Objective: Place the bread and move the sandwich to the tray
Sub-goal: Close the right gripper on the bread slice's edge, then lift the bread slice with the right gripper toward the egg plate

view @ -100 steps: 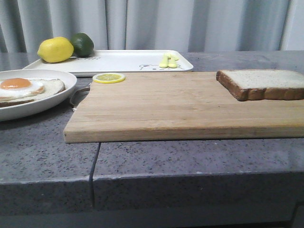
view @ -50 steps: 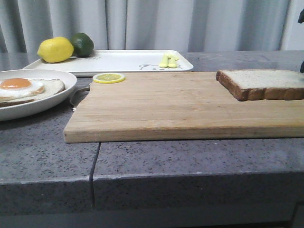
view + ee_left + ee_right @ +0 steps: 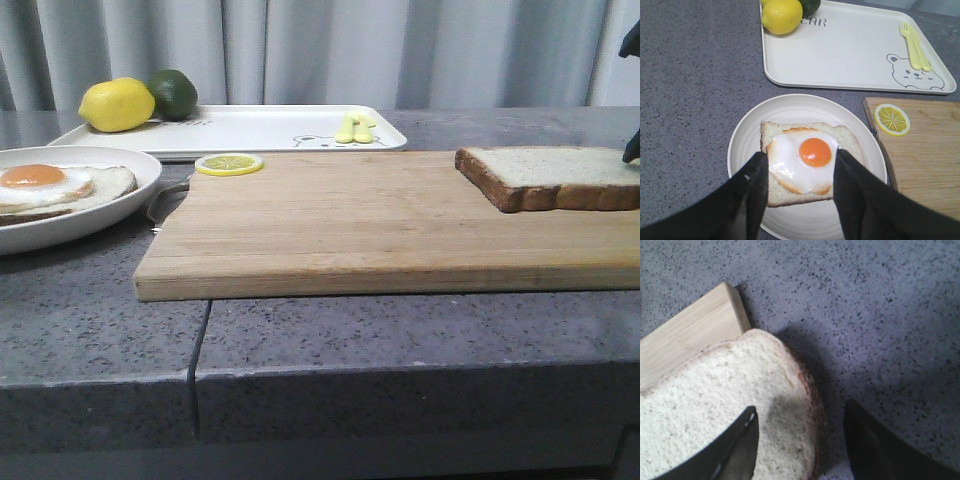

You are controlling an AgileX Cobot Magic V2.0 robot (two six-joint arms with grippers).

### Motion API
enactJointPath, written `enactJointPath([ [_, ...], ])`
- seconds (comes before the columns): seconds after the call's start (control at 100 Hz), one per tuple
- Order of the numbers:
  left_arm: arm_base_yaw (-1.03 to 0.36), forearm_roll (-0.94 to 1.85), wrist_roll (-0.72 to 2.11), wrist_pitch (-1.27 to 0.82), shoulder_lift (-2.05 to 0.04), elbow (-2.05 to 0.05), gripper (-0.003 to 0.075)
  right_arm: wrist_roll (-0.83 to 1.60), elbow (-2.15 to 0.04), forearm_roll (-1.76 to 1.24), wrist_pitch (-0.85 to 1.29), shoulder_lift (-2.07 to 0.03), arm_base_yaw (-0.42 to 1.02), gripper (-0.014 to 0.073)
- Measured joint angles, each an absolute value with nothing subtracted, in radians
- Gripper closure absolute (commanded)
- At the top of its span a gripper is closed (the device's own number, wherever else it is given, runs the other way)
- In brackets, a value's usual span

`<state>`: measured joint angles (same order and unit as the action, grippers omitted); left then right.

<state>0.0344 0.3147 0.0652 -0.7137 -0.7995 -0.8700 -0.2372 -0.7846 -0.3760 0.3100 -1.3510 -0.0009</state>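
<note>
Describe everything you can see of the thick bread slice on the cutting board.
The bread is one thick, roughly square slice with a pale, finely speckled face and a dark brown crust. It lies flat, face up, at the right end of the wooden cutting board, its edge overhanging the board's corner above the grey speckled counter. The right gripper is open astride its crust edge, one finger over the face, one off it. Contact cannot be judged.

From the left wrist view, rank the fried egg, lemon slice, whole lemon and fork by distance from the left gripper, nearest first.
1. Fried egg: between the open fingers of the left gripper, on the plate.
2. Lemon slice: on the cutting board's corner.
3. Whole lemon and fork: both on the tray, at opposite ends; too close to call.
</note>
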Motion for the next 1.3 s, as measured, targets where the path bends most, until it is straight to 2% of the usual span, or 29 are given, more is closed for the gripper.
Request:
enactJointPath([
  [0.43, 0.034, 0.315, 0.065, -0.714, -0.8, -0.87, 0.044, -0.237, -0.787, -0.441, 0.303, -1.379, -0.001, 0.0204],
  [0.67, 0.034, 0.315, 0.065, -0.714, -0.8, -0.87, 0.044, -0.237, -0.787, -0.453, 0.303, -1.379, -0.001, 0.0417],
  [1.07, 0.034, 0.315, 0.065, -0.712, -0.8, -0.87, 0.044, -0.237, -0.787, -0.466, 0.303, -1.379, -0.001, 0.0655],
  [1.3, 0.034, 0.315, 0.065, -0.712, -0.8, -0.87, 0.044, -0.237, -0.787, -0.468, 0.328, -1.336, -0.001, 0.0659],
])
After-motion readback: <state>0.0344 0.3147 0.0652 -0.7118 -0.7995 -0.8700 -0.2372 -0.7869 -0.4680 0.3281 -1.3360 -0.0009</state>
